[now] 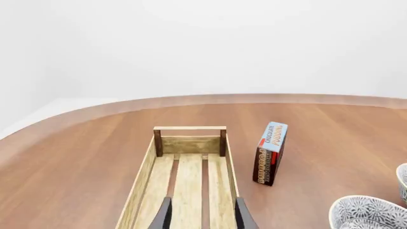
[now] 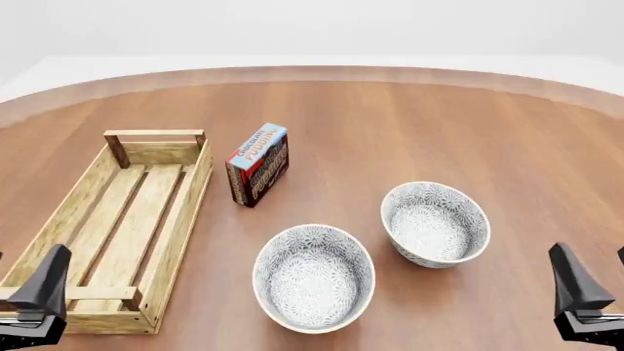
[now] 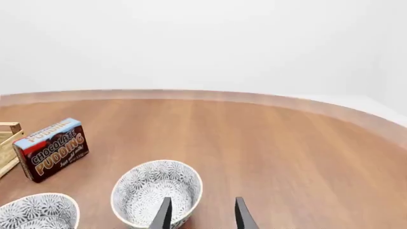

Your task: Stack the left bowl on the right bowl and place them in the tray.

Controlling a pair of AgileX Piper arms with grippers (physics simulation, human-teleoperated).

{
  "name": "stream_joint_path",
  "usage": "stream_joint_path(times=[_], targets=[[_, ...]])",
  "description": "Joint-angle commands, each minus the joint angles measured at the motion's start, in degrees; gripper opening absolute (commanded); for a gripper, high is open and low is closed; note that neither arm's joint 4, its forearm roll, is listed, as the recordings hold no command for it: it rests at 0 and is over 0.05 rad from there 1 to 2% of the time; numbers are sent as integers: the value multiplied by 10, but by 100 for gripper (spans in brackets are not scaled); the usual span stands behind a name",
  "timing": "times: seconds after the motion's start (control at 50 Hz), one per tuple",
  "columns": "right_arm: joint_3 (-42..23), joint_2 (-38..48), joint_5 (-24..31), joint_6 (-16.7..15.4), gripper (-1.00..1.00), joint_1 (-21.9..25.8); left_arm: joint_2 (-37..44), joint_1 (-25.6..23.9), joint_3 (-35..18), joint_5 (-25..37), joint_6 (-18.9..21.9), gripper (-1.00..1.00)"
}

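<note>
Nearest, at the bottom corners of the front view, the left gripper (image 2: 22,307) and the right gripper (image 2: 590,296) sit low at the table's near edge, each holding nothing; both wrist views show their dark fingers spread apart with open space between them. Just past the left gripper lies the tray (image 2: 185,212), a long slatted wooden crate running away from the arms, nothing inside it, its raised end bar at the far end. To its right, on the brown table (image 2: 390,124), the left bowl (image 2: 314,277) rests upright, closer to the arms than its twin. Beyond it and further right stands the right bowl (image 2: 435,223), also upright, near the first but not touching it. Farther back, between the tray's far end and the bowls, a chocolate pudding box (image 2: 259,164) stands on its edge, just beside the tray's right wall.
</note>
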Motion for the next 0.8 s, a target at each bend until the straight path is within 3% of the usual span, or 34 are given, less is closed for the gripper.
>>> stream_joint_path(times=[0.02,0.08,0.12,0.14,0.16,0.2,0.28,0.32,0.34,0.4,0.5,0.6,0.64,0.7,0.72,0.78,0.8], targets=[[0,8,-1,-1,100,-3,0,0,0,0,0,100],[0,-28,10,-1,100,-17,0,0,0,0,0,100],[-11,-28,-8,-53,100,-7,0,0,0,0,0,100],[-22,-28,-15,-106,100,-9,0,0,0,0,0,100],[-29,-28,-19,-134,100,-6,0,0,0,0,0,100],[-62,-28,-3,-169,100,-14,0,0,0,0,0,100],[-124,-28,51,-189,100,-17,0,0,0,0,0,100],[-136,-28,71,-235,100,-37,0,0,0,0,0,100],[-139,-28,77,-244,100,-67,0,0,0,0,0,100],[-179,-28,130,-228,100,-48,0,0,0,0,0,100],[-229,-28,185,-252,100,-34,0,0,0,0,0,100],[-277,-14,261,-296,100,13,0,0,0,0,0,100],[-303,16,265,-300,100,31,0,0,0,0,0,100],[-320,73,254,-340,100,43,0,0,0,0,0,100],[-321,74,254,-340,100,43,0,0,0,0,0,100],[-324,135,247,-384,100,89,0,0,0,0,0,100],[-331,151,248,-383,100,98,0,0,0,0,0,100]])
